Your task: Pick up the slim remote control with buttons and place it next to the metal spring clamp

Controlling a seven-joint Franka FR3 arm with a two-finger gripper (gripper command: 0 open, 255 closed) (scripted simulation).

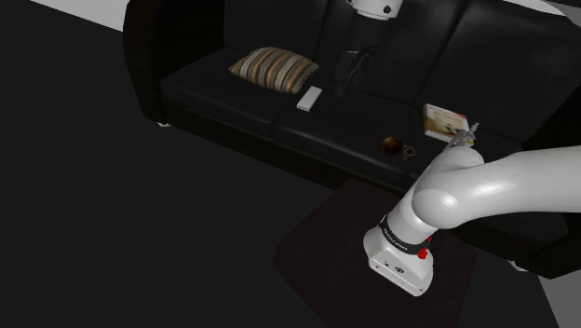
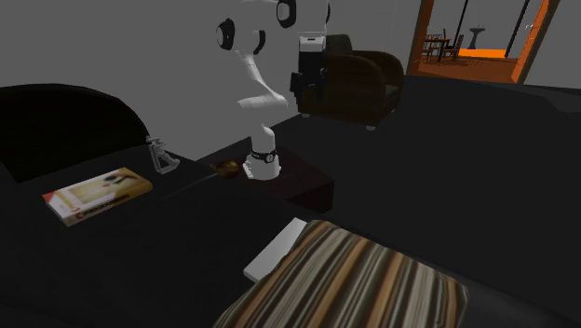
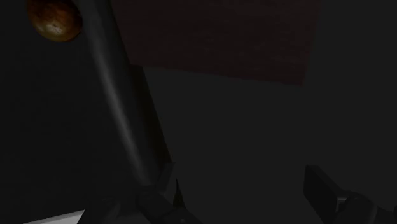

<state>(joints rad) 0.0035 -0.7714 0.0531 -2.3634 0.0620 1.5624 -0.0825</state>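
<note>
— How did we find the jaws?

— In the wrist view we saw the black two-finger gripper [image 3: 242,184] wide open. Its two fingers [image 3: 321,186] stood well apart, with nothing between them and nothing touching either one. It held nothing.

— And where was it?

— In the shoulder view it hung over the seat of the glossy black sofa [image 1: 214,88], near the slim white remote control [image 1: 309,98] but clear of it.

— Then we counted, nearest first?

— We did. We had one dark red box stand [image 1: 326,242] with one white arm [image 1: 484,186] on it. Beyond that, on the seat, we counted one small round brown thing [image 1: 391,144], which we could not name. There was also one silver metal spring clamp [image 1: 463,140], just beside one flat cream book [image 1: 445,119].

— And the remote?

— We counted only one. It lay flat on the seat, farther along toward the shoulder view's left, just beside one brown-and-cream striped cushion [image 1: 275,68]. It was well apart from the clamp, with the brown thing between them.

— Anything farther off?

— In the second exterior view, past the arm, we counted one dark armchair [image 2: 358,84] and one orange-lit doorway [image 2: 475,37].
</note>
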